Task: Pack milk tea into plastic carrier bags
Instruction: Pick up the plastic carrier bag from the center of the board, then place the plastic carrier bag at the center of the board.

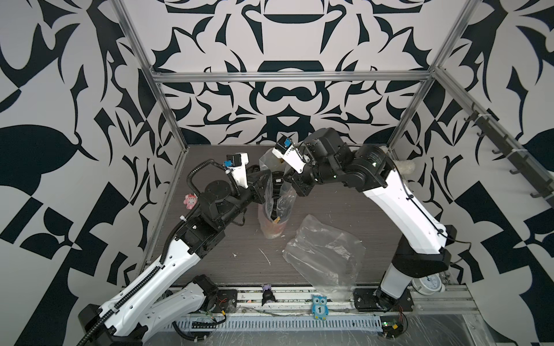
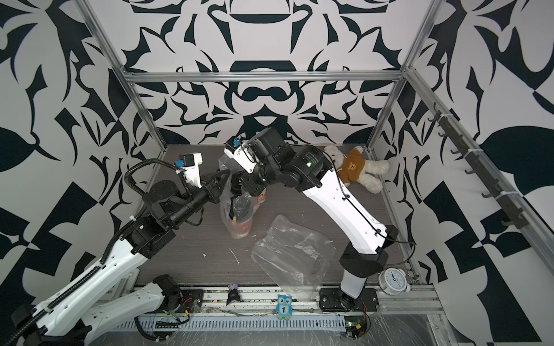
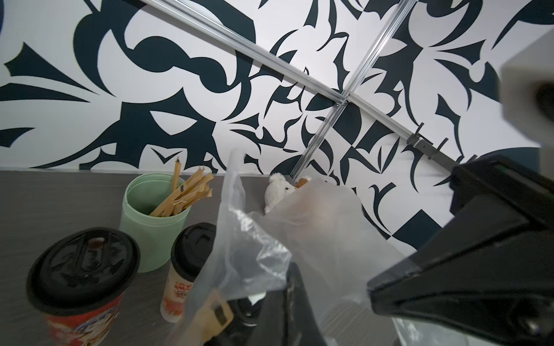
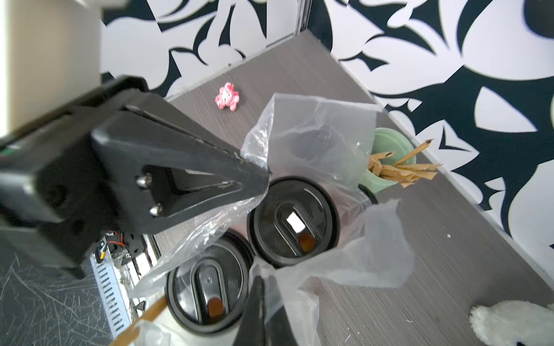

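In both top views a clear, crinkly plastic carrier bag (image 1: 286, 199) stands upright at centre frame on the grey wood-grain table (image 1: 344, 206), held from both sides; a second clear bag (image 1: 323, 254) lies slack at lower right, probably next. Left wrist view: the left gripper (image 3: 374, 292), bottom centre, clenched on the film; a red paper cup with black dome lid (image 3: 84, 266) lower left, a cream cup (image 3: 183, 281) beside it. Right wrist view: the right gripper (image 4: 263, 179), clenched, pinches the rim, apparently spreading the mouth around both lids; whether the cups sit fully inside I cannot tell. Black-and-white patterned walls (image 1: 284, 99) enclose the table
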Robot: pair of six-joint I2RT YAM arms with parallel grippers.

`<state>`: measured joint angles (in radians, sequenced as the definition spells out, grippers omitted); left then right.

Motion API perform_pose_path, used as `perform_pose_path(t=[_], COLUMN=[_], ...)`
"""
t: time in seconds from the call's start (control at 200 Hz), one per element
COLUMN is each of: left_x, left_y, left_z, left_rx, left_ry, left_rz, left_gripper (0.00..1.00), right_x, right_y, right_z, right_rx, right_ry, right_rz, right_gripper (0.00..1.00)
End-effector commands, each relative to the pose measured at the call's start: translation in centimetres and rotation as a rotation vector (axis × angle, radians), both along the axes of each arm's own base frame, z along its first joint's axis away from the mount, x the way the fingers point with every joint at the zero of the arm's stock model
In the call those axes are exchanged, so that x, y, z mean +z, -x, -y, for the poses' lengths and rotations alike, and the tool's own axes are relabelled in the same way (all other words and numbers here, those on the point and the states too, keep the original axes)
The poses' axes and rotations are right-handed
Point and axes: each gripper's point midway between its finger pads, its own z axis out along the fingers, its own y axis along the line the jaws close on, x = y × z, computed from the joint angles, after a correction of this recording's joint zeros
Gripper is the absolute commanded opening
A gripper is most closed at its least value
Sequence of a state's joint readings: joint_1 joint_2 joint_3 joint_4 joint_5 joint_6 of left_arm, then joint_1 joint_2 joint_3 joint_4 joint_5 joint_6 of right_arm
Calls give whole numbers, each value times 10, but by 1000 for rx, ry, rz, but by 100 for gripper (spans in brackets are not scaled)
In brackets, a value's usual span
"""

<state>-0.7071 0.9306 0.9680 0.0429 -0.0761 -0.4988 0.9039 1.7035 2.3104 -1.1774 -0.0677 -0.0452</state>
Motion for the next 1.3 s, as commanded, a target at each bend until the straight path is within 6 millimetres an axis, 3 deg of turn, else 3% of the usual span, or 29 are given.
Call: perform_pose_path(t=[0.0, 0.215, 0.435, 0.45, 0.795, 1.085, 1.295], left_x=[40, 73, 91, 80, 61, 32, 10], left_y=[3, -9, -27, -36, -80, -123, -150], left_z=[11, 45, 75, 83, 144, 180, 192], left_rx=[-56, -165, -233, -237, -349, -395, -386], left_ry=[53, 109, 139, 126, 146, 194, 212], left_rz=[102, 156, 194, 173, 152, 96, 75], left_gripper=[0, 0, 0, 0, 0, 0, 0], right_x=[51, 80, 84, 84, 71, 35, 7], right_y=[-1, -12, -43, -46, -102, -173, -216], right_z=[13, 52, 91, 94, 137, 177, 192], right_rx=[-29, -130, -255, -264, -407, -506, -543], right_ry=[-158, -240, -288, -289, -295, -345, -392], right_rz=[107, 199, 213, 214, 209, 109, 28], right_gripper=[0, 0, 0, 0, 0, 0, 0])
